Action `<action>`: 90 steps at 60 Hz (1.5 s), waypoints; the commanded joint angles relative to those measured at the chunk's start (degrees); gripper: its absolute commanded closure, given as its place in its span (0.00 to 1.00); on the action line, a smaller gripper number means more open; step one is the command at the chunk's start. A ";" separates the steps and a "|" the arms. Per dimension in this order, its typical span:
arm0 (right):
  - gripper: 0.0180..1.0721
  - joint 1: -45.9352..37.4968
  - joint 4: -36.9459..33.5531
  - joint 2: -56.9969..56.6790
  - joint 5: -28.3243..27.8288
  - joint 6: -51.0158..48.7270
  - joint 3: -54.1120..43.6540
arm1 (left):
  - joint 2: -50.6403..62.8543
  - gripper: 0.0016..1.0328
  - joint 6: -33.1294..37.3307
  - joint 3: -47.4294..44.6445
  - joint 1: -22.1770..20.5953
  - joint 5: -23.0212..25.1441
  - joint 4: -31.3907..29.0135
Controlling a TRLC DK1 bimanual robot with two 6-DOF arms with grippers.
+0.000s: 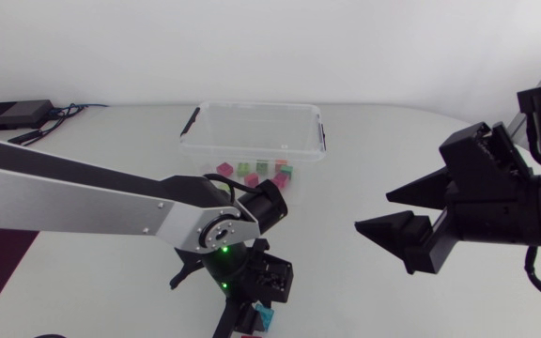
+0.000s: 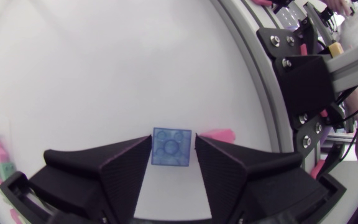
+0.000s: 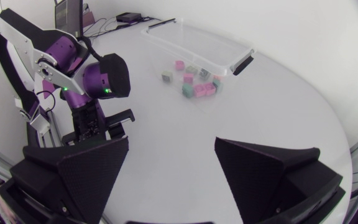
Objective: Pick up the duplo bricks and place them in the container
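Your left gripper [image 2: 173,142] points down at the table [image 2: 104,74], fingers set either side of a blue brick [image 2: 171,148]. A thin gap seems to remain on one side, so log it as not clamped. Your right gripper [image 1: 374,211] hangs spread wide, nothing in it. Farther off, pink and green bricks [image 1: 256,173] lie loose inside the clear container [image 1: 242,131].
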 commanded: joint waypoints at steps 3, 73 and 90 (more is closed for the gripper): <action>0.05 0.17 -1.55 -1.13 -0.64 0.06 1.52 | 2.47 0.59 -1.05 2.49 -1.24 -1.00 -2.21; 0.05 17.13 5.39 19.00 -2.49 0.67 -1.46 | -17.57 0.87 -18.19 13.39 27.06 5.76 14.41; 0.05 26.01 6.44 29.99 -1.61 0.06 1.17 | -12.74 0.87 -31.37 15.59 32.25 5.85 31.37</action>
